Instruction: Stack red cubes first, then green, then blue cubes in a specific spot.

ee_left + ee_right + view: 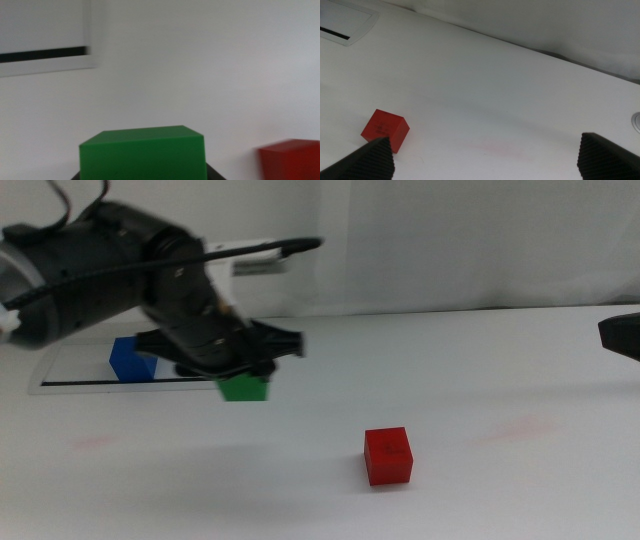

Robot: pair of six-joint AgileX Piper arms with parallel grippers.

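Green cube [243, 388] hangs pinched in the left tool [240, 370], at ten o'clock from the red cube [387, 456] on the counter [500, 380]; right tool [485, 155] waits, spread.

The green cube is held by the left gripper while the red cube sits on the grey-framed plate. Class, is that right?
Not quite. The red cube sits on bare white tabletop; the middle view shows it. The left gripper does hold the green cube.

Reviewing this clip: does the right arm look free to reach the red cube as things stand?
Probably yes. The right gripper stands open with the red cube alone on bare white table ahead of it; the left gripper, holding the green cube, is off to the side.
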